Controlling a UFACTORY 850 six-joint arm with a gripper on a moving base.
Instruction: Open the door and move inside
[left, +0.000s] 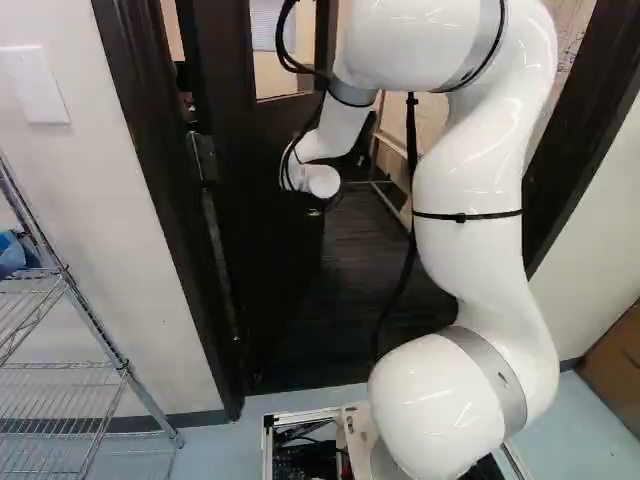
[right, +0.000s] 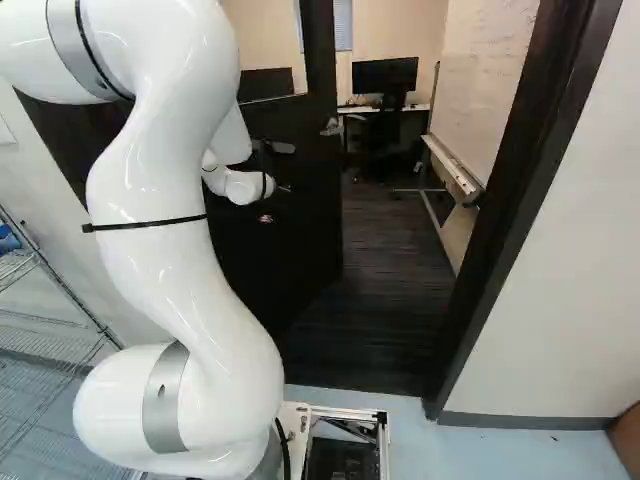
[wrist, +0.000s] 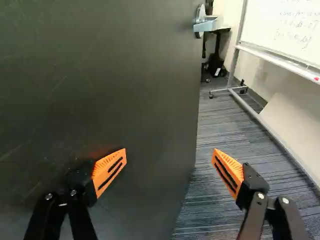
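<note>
The gripper (wrist: 169, 152) is released, its fingers spread wide with nothing between them. One orange pad is close by the face of the dark door (wrist: 95, 75), whether touching I cannot tell; the other is out past the door's free edge, over the striped carpet (wrist: 230, 140). The lever handle (wrist: 205, 25) sits ahead, by that free edge. The door stands partly open, swung into the room from the doorframe (right: 520, 170); the moving base (right: 350, 412) is on the blue floor (right: 500, 450) outside the threshold.

The unlatching looks done; pushing the door wider seems the step in hand. Next calls for steady pressure on its face, then driving through, keeping the arm (left: 470, 190) off the frame.

Beyond, a whiteboard (wrist: 285, 25) on a wheeled stand bears handwriting too faint to read; I make out no labels.
</note>
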